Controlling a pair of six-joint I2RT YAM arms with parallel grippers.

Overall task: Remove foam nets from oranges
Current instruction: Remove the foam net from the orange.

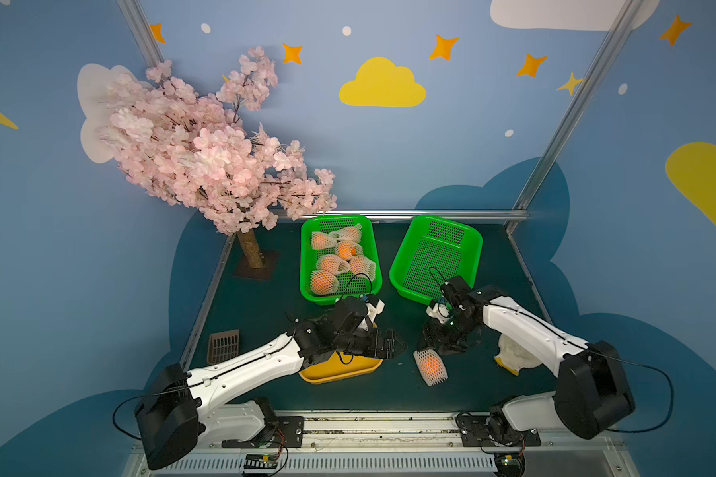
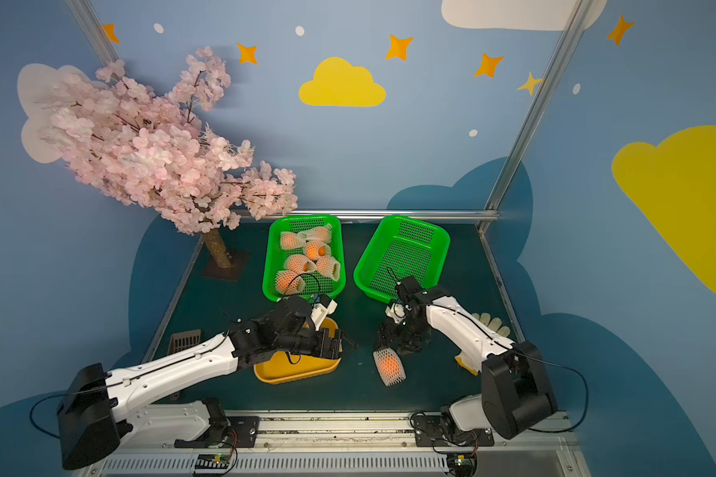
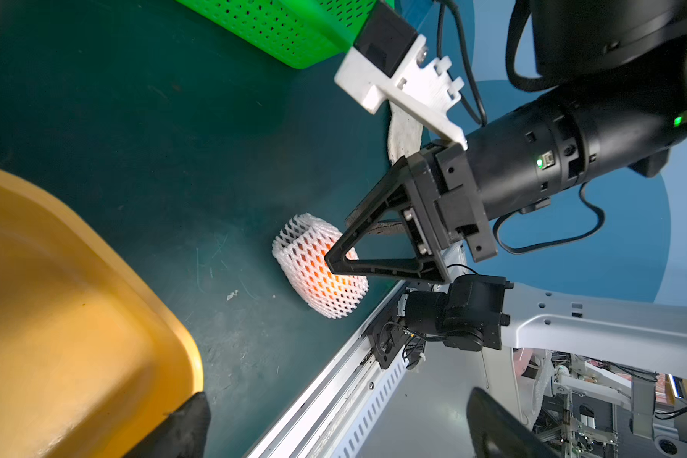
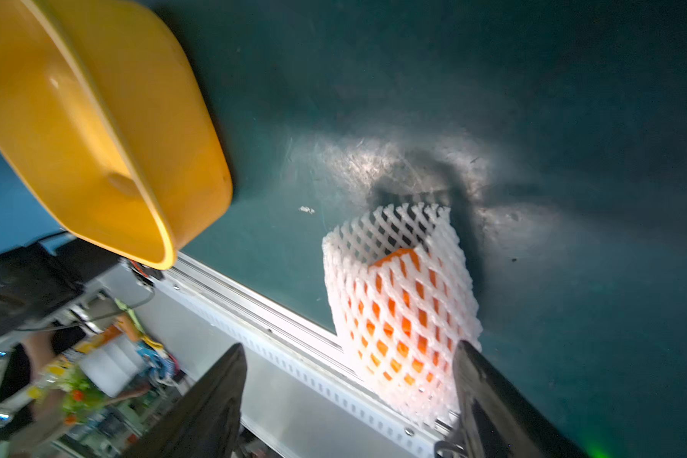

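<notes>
The netted orange (image 1: 430, 365) lies near the table's (image 1: 265, 314) front edge, just beside the wide-open right gripper (image 4: 350, 349), with the left gripper (image 3: 336, 400) also wide near the tray (image 1: 340, 373); an off-centre closure may roll the round fruit off that edge or pinch only net (image 4: 393, 238).

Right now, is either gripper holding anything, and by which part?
Nothing held. Left gripper open, empty; right gripper open beside the netted orange lying on the table.
</notes>
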